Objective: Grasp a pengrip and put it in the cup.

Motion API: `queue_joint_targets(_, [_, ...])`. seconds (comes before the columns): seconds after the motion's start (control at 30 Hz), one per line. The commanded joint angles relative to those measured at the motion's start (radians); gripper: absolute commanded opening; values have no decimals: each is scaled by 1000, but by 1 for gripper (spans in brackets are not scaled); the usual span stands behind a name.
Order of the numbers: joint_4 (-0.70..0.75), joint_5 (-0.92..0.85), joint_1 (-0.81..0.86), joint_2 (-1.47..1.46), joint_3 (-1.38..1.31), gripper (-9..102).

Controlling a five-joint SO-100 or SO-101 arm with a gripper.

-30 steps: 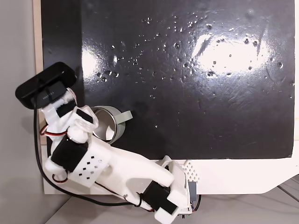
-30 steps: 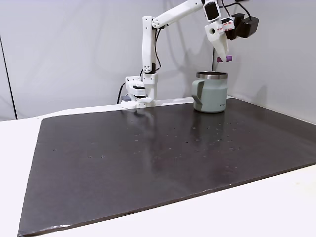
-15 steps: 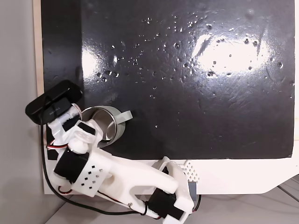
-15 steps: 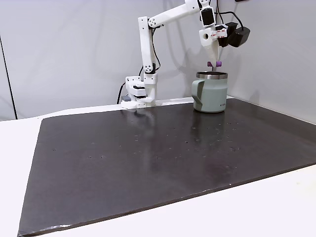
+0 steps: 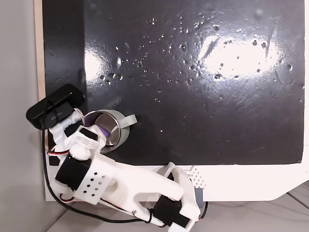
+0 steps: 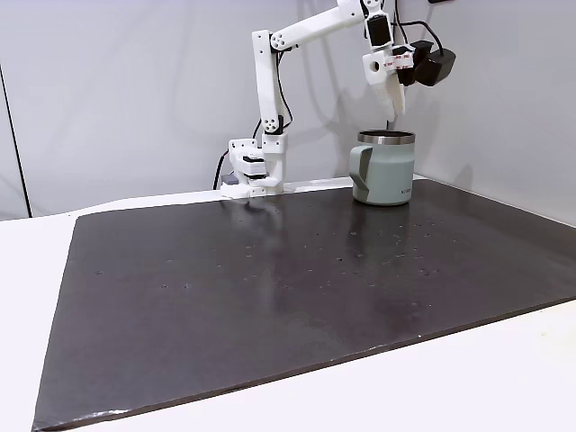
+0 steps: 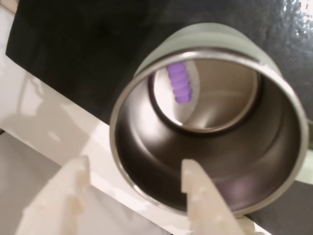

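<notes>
Pen grip dropped into steel cup

The purple pen grip point(image 7: 179, 83), held at the fingertips above the rim half a second earlier, now lies on the bottom of the cup point(image 7: 146, 161), against the inner wall in the wrist view. The hand point(image 7: 134, 178) hangs just above the cup's rim with its fingers apart and nothing between them. The cup point(image 6: 382, 171) stands upright at the far corner of the dark worktop point(image 6: 270, 288). The task appears done; only the arm's retreat seems to remain.
</notes>
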Motion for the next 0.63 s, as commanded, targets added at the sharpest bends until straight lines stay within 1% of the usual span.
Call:
queue_joint_targets(0.0, [0, 20, -21, 52, -44, 24])
queue_joint_targets(0.6, [3, 51, -46, 43, -83, 24])
